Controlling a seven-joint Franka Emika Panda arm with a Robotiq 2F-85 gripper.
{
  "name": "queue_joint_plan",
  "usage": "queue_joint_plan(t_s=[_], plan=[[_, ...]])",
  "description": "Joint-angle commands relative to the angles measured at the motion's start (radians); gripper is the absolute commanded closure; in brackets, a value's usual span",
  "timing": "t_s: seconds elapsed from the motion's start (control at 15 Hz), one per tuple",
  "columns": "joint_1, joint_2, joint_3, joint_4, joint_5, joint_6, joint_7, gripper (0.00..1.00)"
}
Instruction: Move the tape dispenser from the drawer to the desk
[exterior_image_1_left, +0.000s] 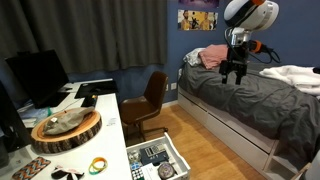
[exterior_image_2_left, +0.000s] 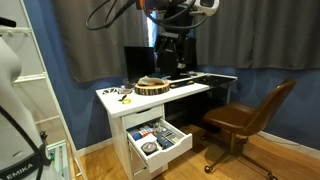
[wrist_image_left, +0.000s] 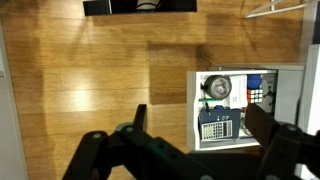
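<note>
The fingers (wrist_image_left: 270, 135) are spread wide and hold nothing. They hang high above the open drawer (wrist_image_left: 250, 70) and a little off to one side of it (the wrist view looks straight down). The tape dispenser (wrist_image_left: 217, 87) lies inside the drawer, in a corner compartment, untouched. The table (exterior_image_2_left: 185, 92) stands directly over the drawer, and a brown chair (exterior_image_2_left: 245, 118) is near the drawer.

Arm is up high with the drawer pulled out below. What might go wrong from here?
The drawer is packed tight, so the open gripper may snag a neighbouring item or a divider. The brown chair stands near the drawer, and the descending arm might clip it. The desk carries a wooden slab, which limits set-down room.
</note>
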Motion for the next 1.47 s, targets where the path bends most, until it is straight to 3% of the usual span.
queue_joint_plan(t_s=[0.0,0.2,0.73,0.93,1.13,1.27,1.33,1.4], plan=[[-0.024,0.002,0.022,0.001,0.006,-0.002,-0.006,0.00],[0.002,0.024,0.076,-0.002,-0.023,0.006,0.021,0.00],[0.092,0.149,0.236,-0.073,0.024,0.025,0.142,0.00],[0.117,0.218,0.275,-0.100,0.096,0.141,0.236,0.00],[0.133,0.290,0.296,-0.127,0.218,0.356,0.258,0.00],[0.143,0.353,0.312,-0.124,0.233,0.454,0.234,0.00],[0.145,0.382,0.319,-0.114,0.238,0.448,0.212,0.00],[0.134,0.334,0.312,-0.123,0.204,0.410,0.235,0.00]])
